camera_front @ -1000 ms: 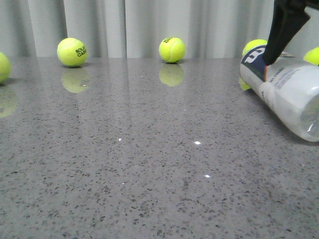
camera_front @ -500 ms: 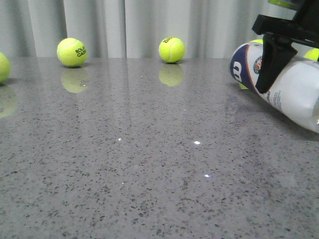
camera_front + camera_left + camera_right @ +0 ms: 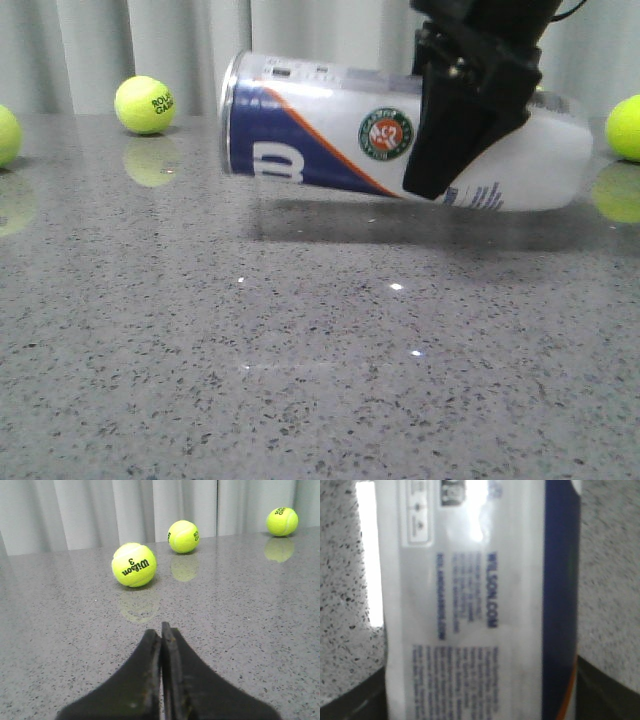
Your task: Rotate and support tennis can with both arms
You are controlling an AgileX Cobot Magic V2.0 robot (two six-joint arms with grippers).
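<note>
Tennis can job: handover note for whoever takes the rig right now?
Right tool: shut on the tennis can, holding it sideways above the table, metal-rim end toward the robot's left.
Left tool: shut, empty, low over the table, facing loose tennis balls, away from the can.
Done: can picked up.
Left: set the can down on its side on the table, then open the right tool.

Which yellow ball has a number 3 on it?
The tennis ball closest to the shut left gripper in the left wrist view. It reads "Wilson 3"; the two balls farther back show no such number.
</note>
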